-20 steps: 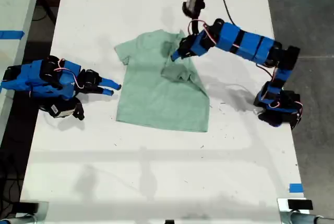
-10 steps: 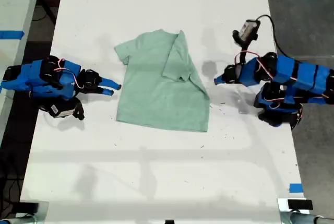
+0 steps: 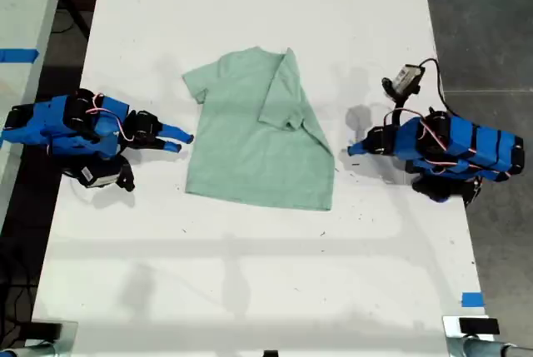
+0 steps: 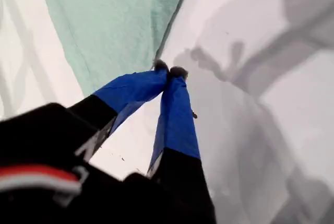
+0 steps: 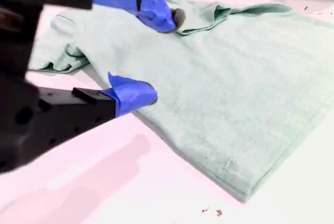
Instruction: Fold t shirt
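Note:
The pale mint-green t shirt (image 3: 250, 153) lies flat on the white table (image 3: 250, 290), collar toward the exterior view's top. Its sleeve on the exterior view's right is folded inward over the chest (image 3: 283, 103). My first gripper (image 3: 353, 149) rests low on the table a short way off the shirt's edge on the exterior view's right, shut and empty; its tips (image 4: 169, 72) meet just short of the shirt's edge (image 4: 115, 20). My second gripper (image 3: 183, 141) sits at the shirt's opposite edge, open (image 5: 163, 59), with one finger (image 5: 156, 18) over the fabric (image 5: 235, 88) and nothing gripped.
The table's long edges run down both sides of the exterior view, with dark floor (image 3: 483, 24) beyond the right one. Another pale surface with blue tape (image 3: 18, 55) stands at the exterior view's left. A blue tape mark (image 3: 471, 299) sits near the table's lower right.
My first gripper let go of the folded sleeve and drew back to the exterior view's right, dropping low to the table. The sleeve flap stayed folded over. The second arm has not moved.

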Controlling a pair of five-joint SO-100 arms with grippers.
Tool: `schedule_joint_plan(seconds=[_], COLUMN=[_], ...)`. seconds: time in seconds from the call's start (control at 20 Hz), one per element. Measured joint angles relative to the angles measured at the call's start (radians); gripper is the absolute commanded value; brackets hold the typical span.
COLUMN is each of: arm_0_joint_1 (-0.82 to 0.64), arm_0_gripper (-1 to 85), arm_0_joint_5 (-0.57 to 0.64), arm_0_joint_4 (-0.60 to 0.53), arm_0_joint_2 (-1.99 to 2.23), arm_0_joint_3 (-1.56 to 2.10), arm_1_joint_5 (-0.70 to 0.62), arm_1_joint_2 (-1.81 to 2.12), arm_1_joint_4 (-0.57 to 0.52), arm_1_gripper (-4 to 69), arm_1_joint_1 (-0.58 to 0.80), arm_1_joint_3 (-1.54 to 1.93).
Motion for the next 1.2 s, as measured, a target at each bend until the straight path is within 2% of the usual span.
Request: schedule_joint_plan(seconds=[0.75,0.9,1.2], arm_0_joint_1=[-0.041,0.029,-0.055], arm_0_gripper=[18.0,18.0,19.0], arm_0_joint_5=[0.0,0.0,0.023], arm_0_joint_4=[0.0,0.0,0.0], arm_0_joint_2=[0.0,0.0,0.0], arm_0_joint_3=[0.0,0.0,0.0], arm_1_joint_5=[0.046,0.046,0.046], arm_1_joint_2=[0.0,0.0,0.0], arm_1_joint_4=[0.009,0.015,0.015], arm_1_gripper=[1.5,1.5,1.5], arm_1_joint_1=[-0.006,-0.006,-0.006], arm_1_joint_3=[0.003,0.005,0.005])
